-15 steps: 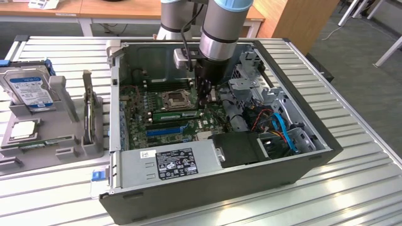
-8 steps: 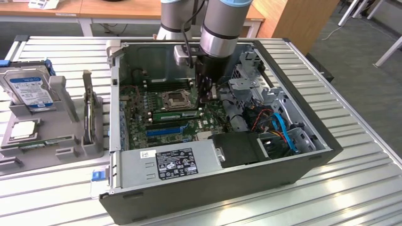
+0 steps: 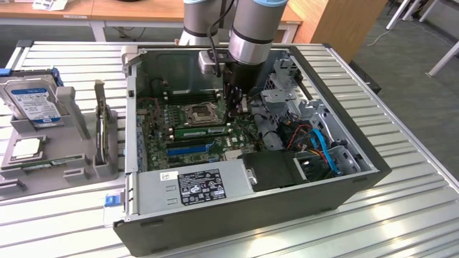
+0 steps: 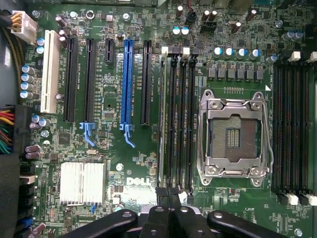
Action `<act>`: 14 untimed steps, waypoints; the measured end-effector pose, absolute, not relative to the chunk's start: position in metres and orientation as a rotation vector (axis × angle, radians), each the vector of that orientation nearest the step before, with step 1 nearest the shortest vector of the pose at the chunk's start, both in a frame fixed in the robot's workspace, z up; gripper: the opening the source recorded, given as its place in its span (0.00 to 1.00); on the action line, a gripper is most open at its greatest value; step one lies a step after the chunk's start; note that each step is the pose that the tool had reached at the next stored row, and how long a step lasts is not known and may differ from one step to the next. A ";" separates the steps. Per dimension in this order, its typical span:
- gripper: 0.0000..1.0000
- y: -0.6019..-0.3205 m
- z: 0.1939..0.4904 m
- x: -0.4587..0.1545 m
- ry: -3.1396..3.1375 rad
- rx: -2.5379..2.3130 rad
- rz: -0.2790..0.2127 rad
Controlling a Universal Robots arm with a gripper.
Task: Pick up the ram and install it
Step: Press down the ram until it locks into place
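Ram sits edge-up in a memory slot on the motherboard, just beside the open processor socket; in the wrist view the ram appears as a thin strip in the slot nearest the blue expansion slot. Gripper hangs low inside the computer case at one end of the stick, its jaws clenched, fingertips together right at the end of the module; they do not pinch the board and at most press on it. Judgement: the step in hand appears to be seating, and it would go well if force stays square to the slot, both ends sink evenly, and the white end latches come up; a tilted push risks a half-seated module. Case lies on its side, open, holding the motherboard, a labelled power supply, a metal drive cage and loose blue and orange cables. Outside it, on the exterior view's left, a grey fixture tray carries a hard drive, an upright card, a processor and another green stick lying flat.
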State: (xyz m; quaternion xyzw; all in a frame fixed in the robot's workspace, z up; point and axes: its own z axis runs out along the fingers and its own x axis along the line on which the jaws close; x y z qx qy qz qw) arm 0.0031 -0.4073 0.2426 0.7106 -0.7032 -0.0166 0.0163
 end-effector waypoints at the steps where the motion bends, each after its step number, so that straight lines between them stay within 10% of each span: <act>1: 0.10 -0.407 0.243 0.003 -2.186 2.210 -0.052; 14: 0.10 -0.407 0.243 -0.017 -2.187 2.210 -0.052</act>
